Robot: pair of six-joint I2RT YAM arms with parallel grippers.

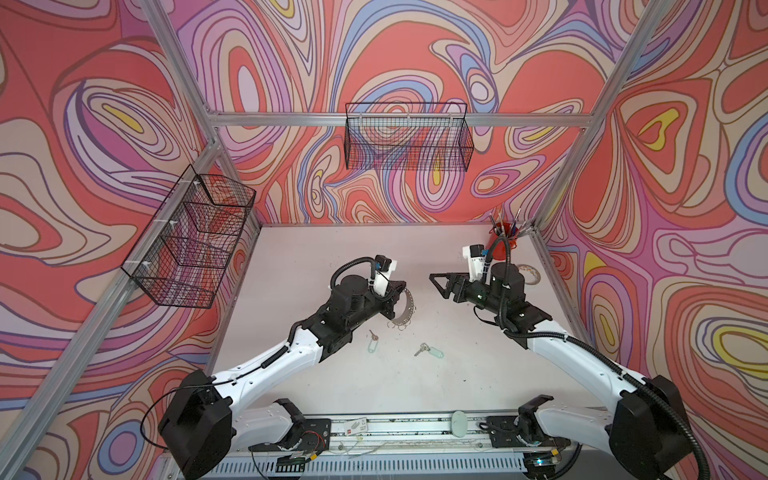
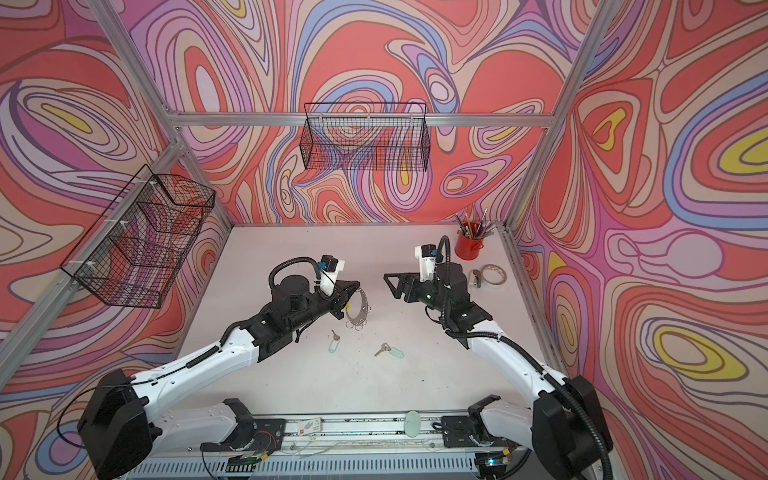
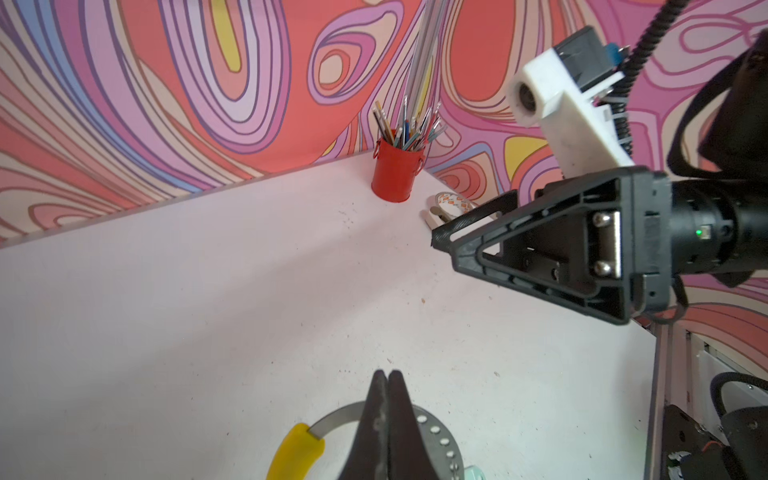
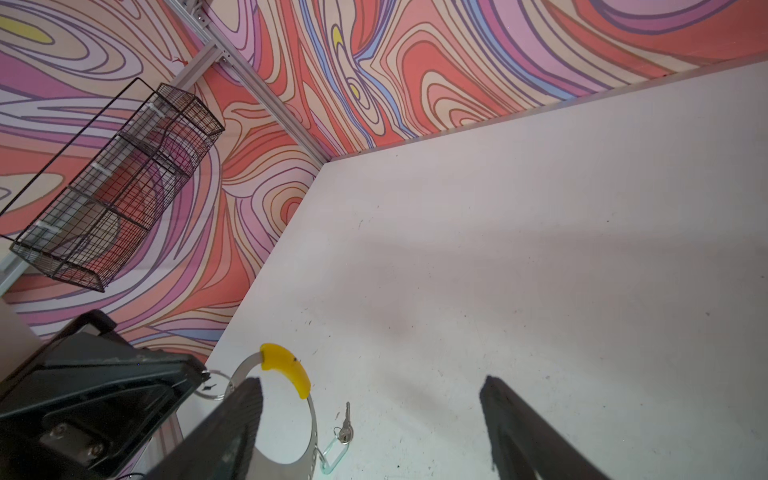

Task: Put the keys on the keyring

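The keyring [image 1: 404,309] [image 2: 360,311] is held up above the table, a grey metal hoop with small wire loops at its lower rim. My left gripper [image 1: 400,287] [image 2: 354,286] [image 3: 387,375] is shut on its band [image 3: 436,432], beside the yellow sleeve [image 3: 297,449] [image 4: 286,368]. Two keys lie flat on the table in front of the hoop, each with a pale tag: one [image 1: 371,340] [image 2: 333,341] [image 4: 347,424] close to the hoop, another [image 1: 428,351] [image 2: 388,351] further right. My right gripper [image 1: 436,285] [image 2: 390,285] [image 4: 370,390] hangs open and empty above the table, pointing at the hoop.
A red cup of pens [image 1: 505,249] [image 2: 469,246] [image 3: 395,178] and a whitish tape roll [image 1: 528,274] [image 2: 494,275] [image 3: 449,203] stand at the back right. Wire baskets hang on the back wall [image 1: 409,137] and the left wall [image 1: 191,241] [image 4: 112,195].
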